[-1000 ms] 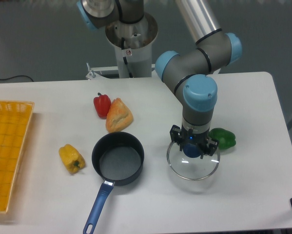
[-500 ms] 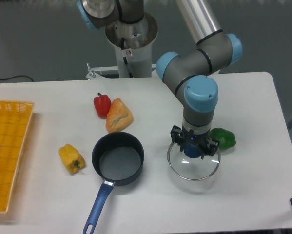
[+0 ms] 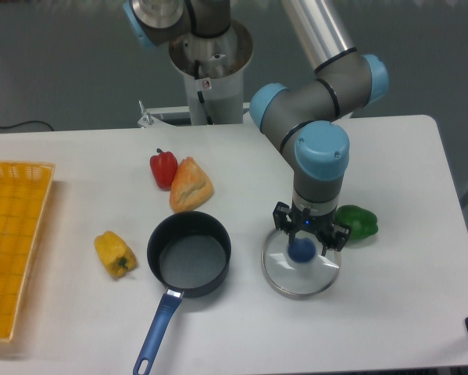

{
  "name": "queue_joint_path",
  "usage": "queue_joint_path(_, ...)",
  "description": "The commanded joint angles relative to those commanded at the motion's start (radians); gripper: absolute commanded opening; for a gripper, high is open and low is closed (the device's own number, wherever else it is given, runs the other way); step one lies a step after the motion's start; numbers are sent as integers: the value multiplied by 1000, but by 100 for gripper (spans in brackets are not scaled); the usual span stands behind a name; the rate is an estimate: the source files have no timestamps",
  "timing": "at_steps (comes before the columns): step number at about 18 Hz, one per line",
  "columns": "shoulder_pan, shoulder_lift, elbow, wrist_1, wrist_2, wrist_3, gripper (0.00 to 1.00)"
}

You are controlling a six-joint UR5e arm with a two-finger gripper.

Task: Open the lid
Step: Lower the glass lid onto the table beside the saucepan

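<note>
Lid off pan, flat on counter (image 3: 390,156).
You see the lid (image 3: 300,266) right of the saucepan (image 3: 190,254); gripper (image 3: 306,239) fingers apart, just above its knob (no contact).

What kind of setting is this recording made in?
Probably a robotics lab tabletop, not a real kitchen: a plain white table, toy-like peppers such as the red pepper, and a yellow basket beside the saucepan.

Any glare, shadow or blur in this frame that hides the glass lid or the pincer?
Camera view: even lighting, soft shadows only. The lid shows faint sheen, its rim and blue knob readable. The pincer is sharp, though whether it grips the knob is unclear. No motion blur.
</note>
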Motion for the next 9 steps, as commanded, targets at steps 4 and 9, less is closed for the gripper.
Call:
queue_joint_path(4, -2, -6, 2, 14, 2, 0, 71)
queue_joint_path(9, -2, -8, -2, 12, 2, 0, 74)
